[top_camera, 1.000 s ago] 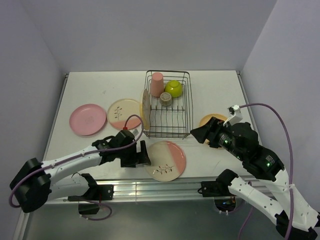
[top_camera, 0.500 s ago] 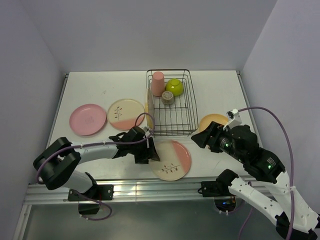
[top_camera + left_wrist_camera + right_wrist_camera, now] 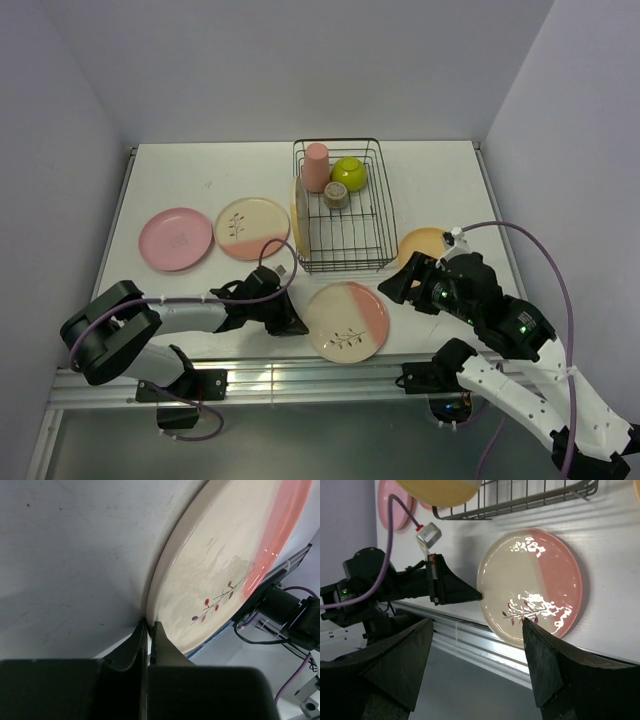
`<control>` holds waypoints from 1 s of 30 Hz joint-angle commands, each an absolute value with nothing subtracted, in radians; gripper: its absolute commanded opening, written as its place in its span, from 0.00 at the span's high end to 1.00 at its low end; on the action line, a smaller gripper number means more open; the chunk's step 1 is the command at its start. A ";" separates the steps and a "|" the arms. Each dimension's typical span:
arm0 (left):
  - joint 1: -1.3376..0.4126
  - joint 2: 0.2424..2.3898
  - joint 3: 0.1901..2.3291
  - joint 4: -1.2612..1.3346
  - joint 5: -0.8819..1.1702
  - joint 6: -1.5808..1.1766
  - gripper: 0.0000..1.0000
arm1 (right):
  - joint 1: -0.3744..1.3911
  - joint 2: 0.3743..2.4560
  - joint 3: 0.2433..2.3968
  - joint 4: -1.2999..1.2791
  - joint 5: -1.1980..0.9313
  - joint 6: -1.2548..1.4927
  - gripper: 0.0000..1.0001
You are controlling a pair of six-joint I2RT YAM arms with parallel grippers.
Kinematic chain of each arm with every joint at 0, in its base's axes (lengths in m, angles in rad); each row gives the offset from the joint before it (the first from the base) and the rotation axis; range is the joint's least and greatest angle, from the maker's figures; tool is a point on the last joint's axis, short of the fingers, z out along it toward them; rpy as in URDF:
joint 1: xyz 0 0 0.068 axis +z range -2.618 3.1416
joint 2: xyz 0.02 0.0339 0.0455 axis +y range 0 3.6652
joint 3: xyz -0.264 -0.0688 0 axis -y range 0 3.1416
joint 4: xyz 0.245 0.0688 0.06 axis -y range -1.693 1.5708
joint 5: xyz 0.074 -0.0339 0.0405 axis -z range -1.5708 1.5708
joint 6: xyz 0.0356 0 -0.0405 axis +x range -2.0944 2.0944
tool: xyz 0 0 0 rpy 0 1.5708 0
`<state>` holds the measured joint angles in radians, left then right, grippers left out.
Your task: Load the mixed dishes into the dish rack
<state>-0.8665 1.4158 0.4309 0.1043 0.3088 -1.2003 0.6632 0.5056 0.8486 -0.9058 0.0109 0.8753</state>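
Now the left tool has snapped together against the left rim of the cream-and-pink plate.
It lies flat on the desk before the rack, apparently gripped; right tool hovers, jaws apart.

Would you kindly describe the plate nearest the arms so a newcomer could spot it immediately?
Find the black wire dish rack on the white table. In front of it, by the near edge, lies a round plate. It is half cream, half pink with a leaf sprig, and it alone has the left gripper at its rim.
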 commanded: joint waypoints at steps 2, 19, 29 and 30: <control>-0.879 1.410 0.364 -0.037 0.241 -1.172 1.00 | 0.664 0.583 0.812 -0.870 -0.061 0.865 0.22; -0.893 1.253 0.583 -0.385 0.307 -1.046 1.00 | 1.188 0.973 0.998 -0.880 0.276 0.727 0.21; -0.893 1.232 0.709 -0.508 0.377 -1.002 1.00 | 1.423 1.173 1.101 -0.821 0.391 0.589 0.21; -0.893 1.229 0.709 -0.506 0.388 -1.008 1.00 | 1.430 1.186 1.101 -0.821 0.402 0.586 0.21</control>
